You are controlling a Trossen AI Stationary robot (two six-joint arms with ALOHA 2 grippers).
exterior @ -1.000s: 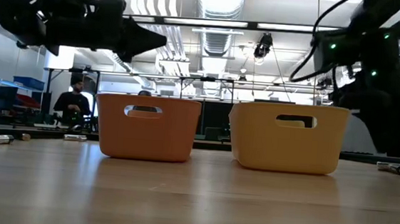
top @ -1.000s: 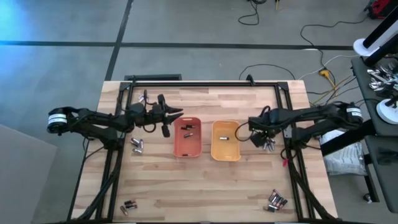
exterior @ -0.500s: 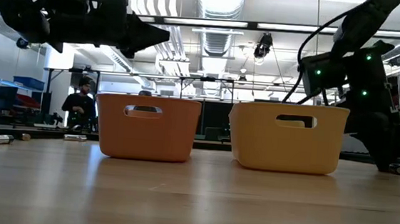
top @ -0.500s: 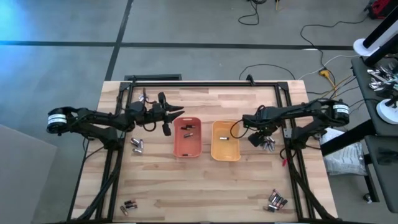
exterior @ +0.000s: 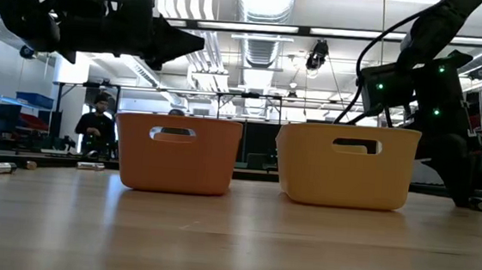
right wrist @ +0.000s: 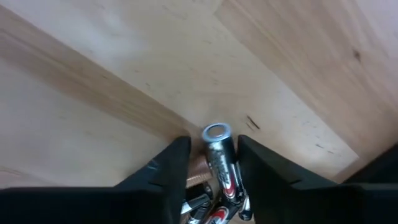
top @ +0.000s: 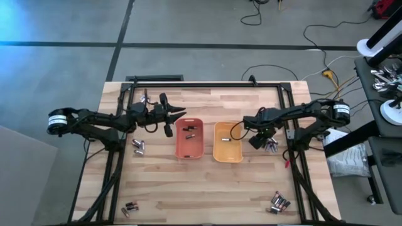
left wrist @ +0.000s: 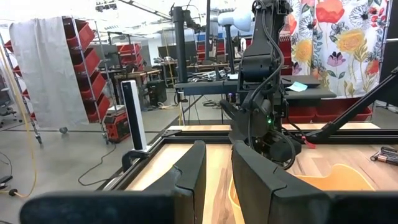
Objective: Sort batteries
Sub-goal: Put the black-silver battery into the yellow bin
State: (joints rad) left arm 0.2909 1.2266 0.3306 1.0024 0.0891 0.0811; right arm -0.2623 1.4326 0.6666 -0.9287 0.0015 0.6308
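Two trays stand mid-table, an orange tray (top: 189, 145) with a few batteries inside and a yellow tray with one. Loose batteries lie in piles on the wood: left pile (top: 139, 147), near-left pile (top: 129, 207), near-right pile (top: 279, 202), and a right pile (top: 271, 146) beside the yellow tray. My right gripper (top: 256, 142) points down at that right pile, open. Its fingers (right wrist: 168, 168) stand on either side of a silvery battery (right wrist: 219, 152) without plainly touching it. My left gripper (top: 176, 122) hovers open and empty at the orange tray's far left corner.
A black frame rail (top: 207, 83) runs along the table's far edge and down both sides. More batteries lie under the silvery one (right wrist: 202, 205). Bare wood lies between the trays and the near edge (top: 207, 194). A person (exterior: 95, 123) stands in the room beyond.
My right gripper has come down onto the right battery pile and shifted slightly toward the yellow tray, its arm folding in. In the low view its fingers now reach the table top.
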